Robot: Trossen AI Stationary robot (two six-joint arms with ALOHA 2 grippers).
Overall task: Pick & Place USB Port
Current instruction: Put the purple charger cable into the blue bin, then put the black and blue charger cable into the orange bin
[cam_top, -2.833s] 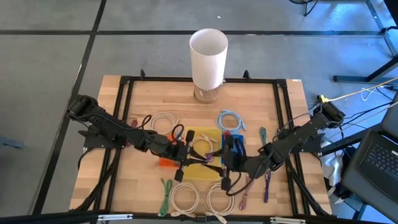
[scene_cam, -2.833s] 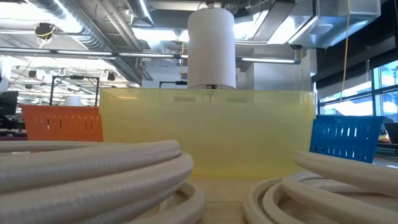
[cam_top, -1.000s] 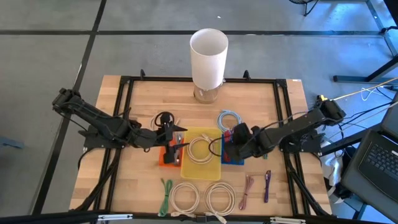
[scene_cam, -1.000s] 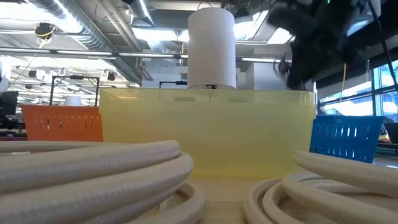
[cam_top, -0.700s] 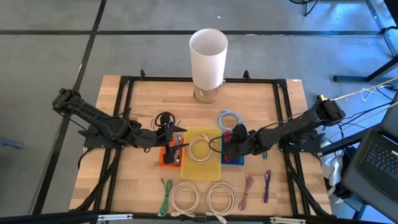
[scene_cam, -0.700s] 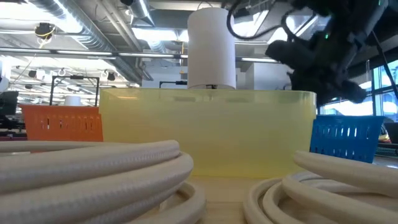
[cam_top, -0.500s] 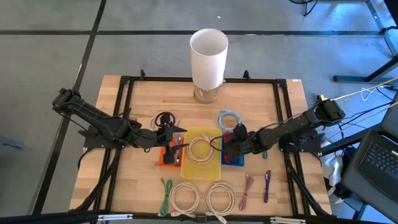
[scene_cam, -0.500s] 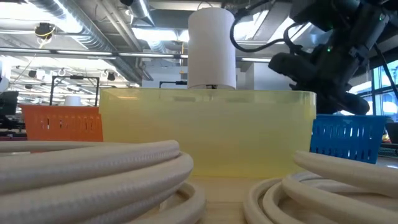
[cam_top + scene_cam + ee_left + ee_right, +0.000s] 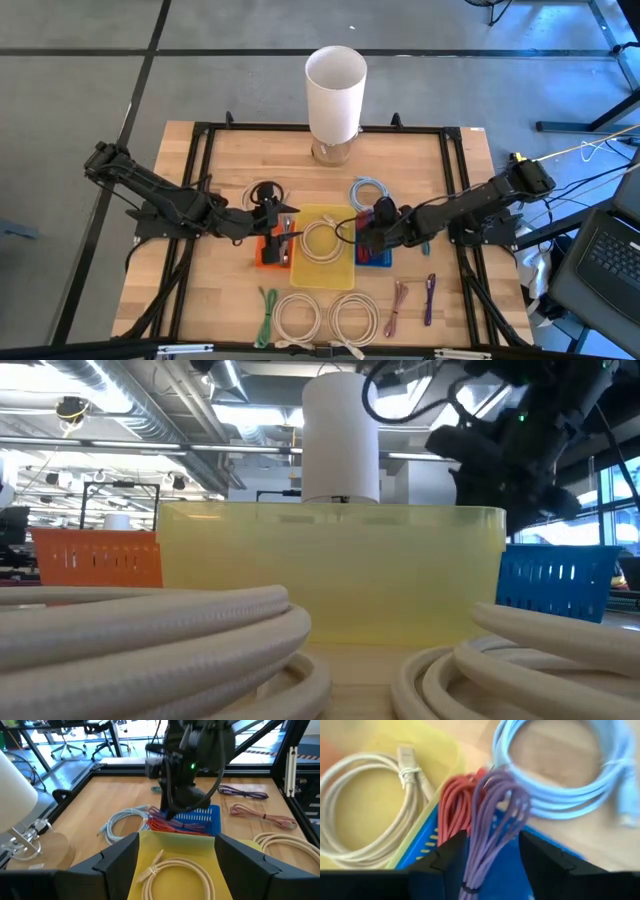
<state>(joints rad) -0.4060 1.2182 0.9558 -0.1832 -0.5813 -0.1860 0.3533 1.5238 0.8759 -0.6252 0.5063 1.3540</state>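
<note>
A purple cable bundle (image 9: 492, 815) lies between the fingers of my right gripper (image 9: 492, 860), which stands open over the blue bin (image 9: 380, 258). Beside it in the bin lies a red cable bundle (image 9: 452, 805). The yellow bin (image 9: 325, 272) to the left holds a coiled white cable (image 9: 322, 240). My left gripper (image 9: 290, 228) is open and holds nothing. It stands over the edge between the orange bin (image 9: 266, 256) and the yellow bin, pointing toward the table's right. My right gripper has the purple bundle's looped end (image 9: 495, 800) between its parted fingers, which come slanting down from the table's right. Whether the fingers touch the bundle, I cannot tell. The bundle lies over the blue bin next to the red cable.
A tall white cylinder (image 9: 335, 85) stands at the far middle. A light blue cable (image 9: 372, 192) and a white cable (image 9: 264, 192) lie behind the bins. Near the front edge lie two white coils (image 9: 300, 318), a green cable (image 9: 267, 308), a pink one (image 9: 398, 305) and a purple one (image 9: 430, 298).
My right gripper has shifted toward the table's right and far edge, over the blue bin's left part. My left arm has moved back toward the table's left and its gripper has opened.
</note>
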